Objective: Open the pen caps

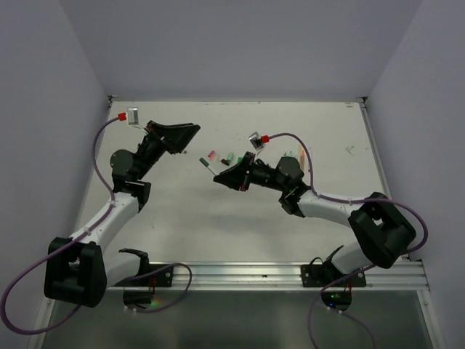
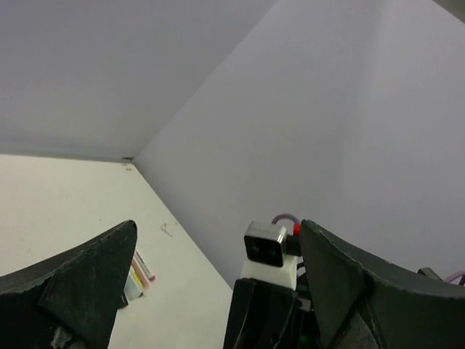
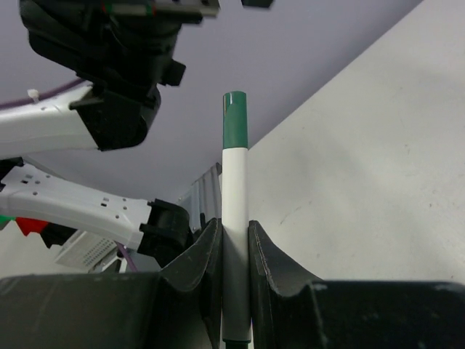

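My right gripper [image 1: 220, 179] [image 3: 235, 231] is shut on a white pen [image 3: 235, 189] and holds it above the table. The pen's dark green cap [image 3: 235, 120] is on and points at my left gripper. The pen shows in the top view [image 1: 208, 166] as a thin white stick. My left gripper [image 1: 190, 139] [image 2: 218, 234] is open and empty, raised, facing the right gripper a short way off. Small pink [image 1: 212, 155], green [image 1: 229, 157] and dark [image 1: 244, 156] pieces lie on the table behind the held pen. More pens [image 1: 291, 153] [image 2: 138, 273] lie side by side behind the right arm.
The white table [image 1: 182, 218] is walled at the back and both sides. An aluminium rail [image 1: 247, 275] runs along the near edge. The right wrist camera [image 2: 265, 243] sits between my left fingers in the left wrist view. Purple cables loop beside both arms.
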